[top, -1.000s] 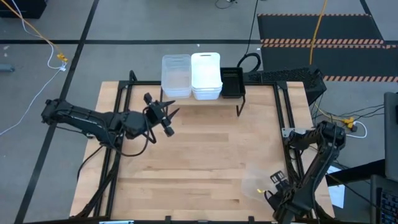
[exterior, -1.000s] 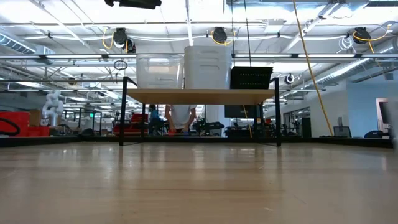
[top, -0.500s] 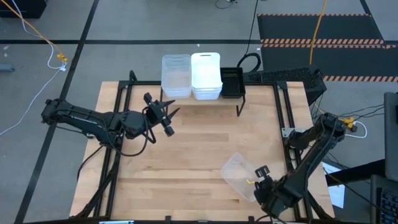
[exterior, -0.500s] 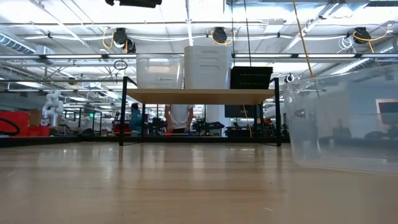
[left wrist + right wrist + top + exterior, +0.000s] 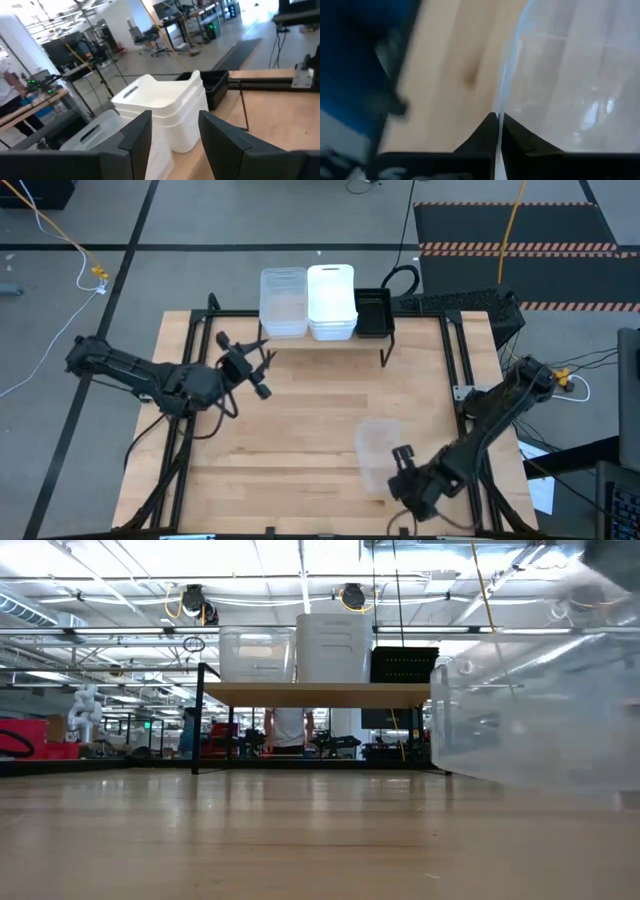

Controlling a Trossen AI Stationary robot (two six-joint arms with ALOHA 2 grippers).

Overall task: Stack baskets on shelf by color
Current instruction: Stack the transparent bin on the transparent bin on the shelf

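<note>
Clear plastic is most of what I get from my right side: the see-through basket (image 5: 378,455) is held above the table (image 5: 300,430) toward its near right corner, well apart from the shelf (image 5: 325,340), and from above its edges are faint against the wood. Its long side seems to run from the near edge toward the shelf. In the low view it fills the right of the picture, its far end cut off by the frame, and I cannot tell whether it hangs level. My right gripper (image 5: 498,131) has its fingers pinched together on the basket's thin wall, at the near end.

On the shelf I see a clear stack (image 5: 283,302), a white stack (image 5: 331,302) and a black basket (image 5: 372,312) in a row, long sides pointing away from me. How many sit in each stack I cannot count from above.

My left gripper (image 5: 255,370) hovers over the table just in front of the shelf, fingers (image 5: 137,137) apart with nothing between them, aimed at the white stack.
</note>
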